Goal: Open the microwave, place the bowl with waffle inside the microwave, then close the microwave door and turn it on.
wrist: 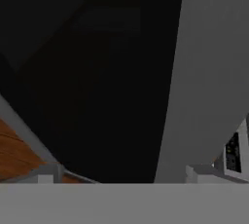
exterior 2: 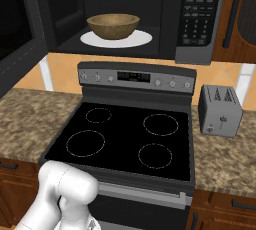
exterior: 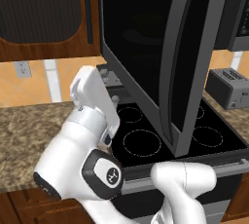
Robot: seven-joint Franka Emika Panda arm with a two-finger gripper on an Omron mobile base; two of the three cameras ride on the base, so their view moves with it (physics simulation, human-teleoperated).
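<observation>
- Speckled brown stone counter (exterior 2: pixel 25 119) runs to both sides of a black-topped stove (exterior 2: pixel 125 139) with four ring marks; wooden cabinet fronts sit below the counter.
- Stove back panel carries a row of knobs and a small display. Tan tiled wall behind it, with a wall socket (exterior: pixel 21 68) showing in the left base view.
- A small grey toaster (exterior 2: pixel 219 110) stands on the counter just right of the stove.
- Dark ribbed wooden cabinet door (exterior: pixel 44 9) hangs upper left of the left base view; another shows at the right of the microwave in the right base view.
- The microwave (exterior 2: pixel 200 19) is mounted above the stove, its button panel on the right side.
- The microwave door (exterior: pixel 146 47) stands swung wide open to the left; in the left base view its glossy black glass and grey handle bar (exterior: pixel 177 62) jut out over the stove.
- Inside the open cavity a brown bowl (exterior 2: pixel 113 25) rests on the white round plate (exterior 2: pixel 142 39). I cannot make out what is in the bowl.
- My arm is folded low in front of the stove, the hand raised near the open door's lower edge.
- My gripper: fingertips not clearly seen in any picture; the jaws stand spread wide, nothing held between them.
- Hand view looks close along the door's dark glass and grey frame.
</observation>
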